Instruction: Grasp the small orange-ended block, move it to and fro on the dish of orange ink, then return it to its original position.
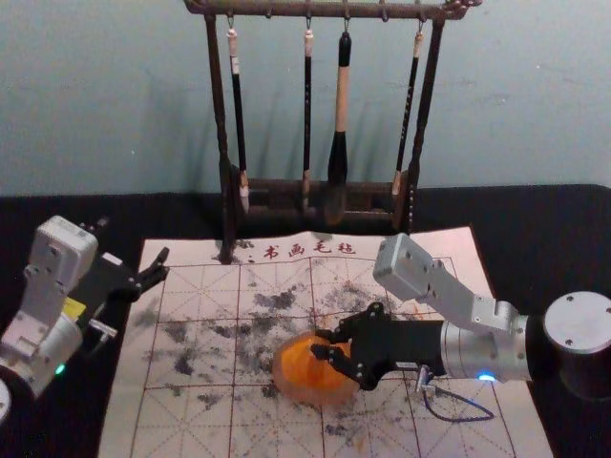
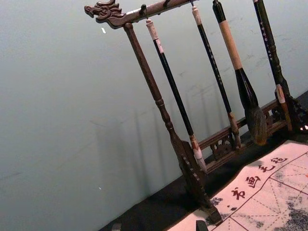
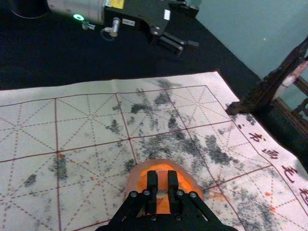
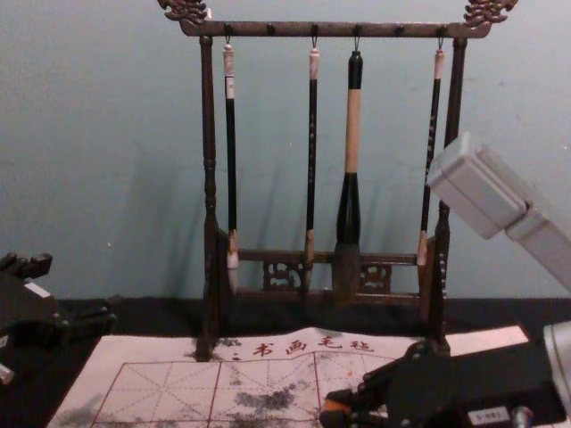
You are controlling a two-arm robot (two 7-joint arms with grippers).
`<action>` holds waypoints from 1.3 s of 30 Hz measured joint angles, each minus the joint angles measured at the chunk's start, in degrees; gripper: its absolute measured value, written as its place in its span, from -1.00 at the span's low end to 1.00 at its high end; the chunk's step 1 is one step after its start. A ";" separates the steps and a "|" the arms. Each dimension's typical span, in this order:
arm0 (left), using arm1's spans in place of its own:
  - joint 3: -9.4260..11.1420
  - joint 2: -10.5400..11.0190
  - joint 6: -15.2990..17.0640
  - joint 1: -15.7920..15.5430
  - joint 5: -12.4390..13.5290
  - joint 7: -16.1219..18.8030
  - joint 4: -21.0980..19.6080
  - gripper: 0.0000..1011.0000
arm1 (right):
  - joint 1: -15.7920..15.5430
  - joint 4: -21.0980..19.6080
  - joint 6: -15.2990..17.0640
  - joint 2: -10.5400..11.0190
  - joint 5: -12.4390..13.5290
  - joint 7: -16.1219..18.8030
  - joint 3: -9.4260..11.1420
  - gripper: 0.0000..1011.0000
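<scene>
Bright Orange, Red Squares

The ink (image 1: 323,384) is bright orange, the dish's rim (image 3: 133,184) pinkish, the block's top (image 3: 162,180) orange-brown. Red squares, dashed diagonals and grey blotches pattern the pale mat (image 1: 196,429). The rack (image 4: 210,116) is dark brown, the wall (image 1: 115,95) blue-grey.

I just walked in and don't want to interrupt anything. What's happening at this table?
The robot's right hand has a small orange-ended block gripped between its fingers, at the round dish of orange ink on the pale gridded mat. I can't tell whether the block touches the ink. The left hand is idle and open by the mat's left edge. Behind, four long-handled brushes hang on a dark wooden rack.
</scene>
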 joint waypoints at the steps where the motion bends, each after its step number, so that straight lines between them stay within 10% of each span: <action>1: 0.00 0.00 0.00 0.00 0.00 0.00 0.00 0.98 | 0.10 0.15 0.00 -0.06 -0.03 -0.06 0.02 -0.79; 39: 0.00 0.00 0.00 0.00 0.00 0.00 0.00 0.98 | -1.80 -2.96 0.11 2.84 1.26 1.48 0.85 -0.79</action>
